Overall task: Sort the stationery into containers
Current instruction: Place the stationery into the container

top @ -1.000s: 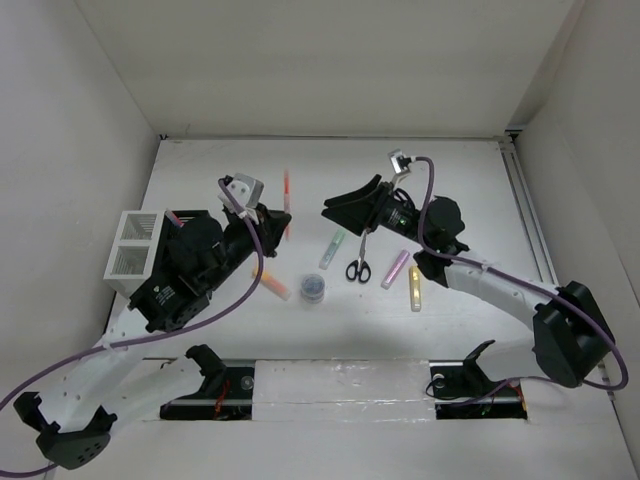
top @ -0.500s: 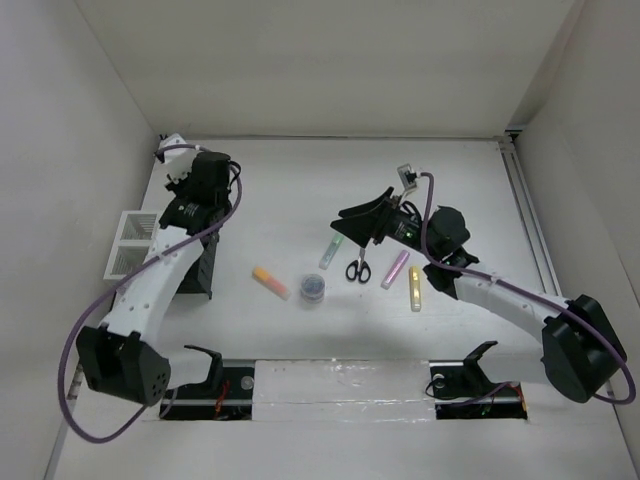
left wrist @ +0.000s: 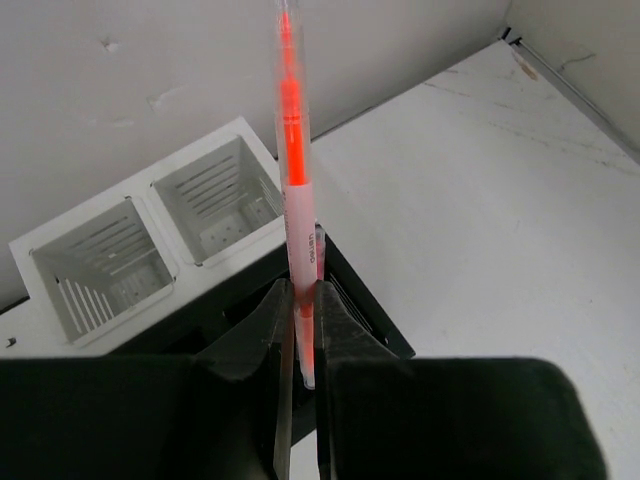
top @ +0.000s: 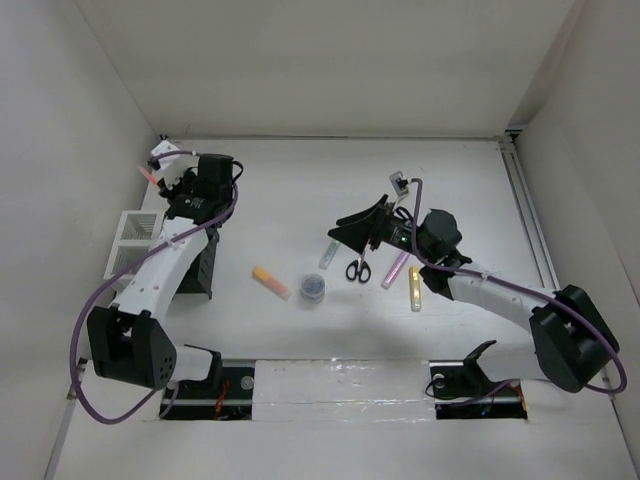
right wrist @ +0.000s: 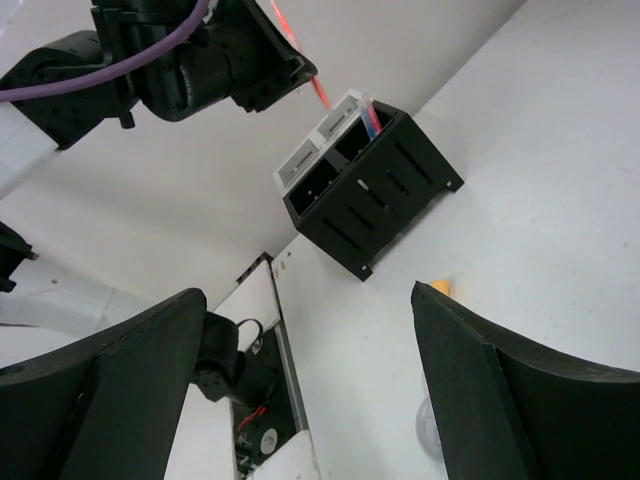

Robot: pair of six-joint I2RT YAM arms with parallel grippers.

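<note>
White table point(top: 300, 190), red pen point(left wrist: 292, 150) in left pincer point(left wrist: 302, 305) (clamped)

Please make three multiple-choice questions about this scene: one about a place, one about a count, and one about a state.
1. The scissors lie: A) between the green highlighter and pink highlighter; B) inside the black holder; C) beside the white organiser.
2. Highlighters on the table: A) two; B) four; C) six.
3. The left gripper is: A) open; B) shut on the red pen; C) shut, empty.
Answers: 1A, the top view shows them flanking it; 2B, orange highlighter, yellow highlighter, plus those two; 3B, the wrist view shows the pen clamped.
</note>
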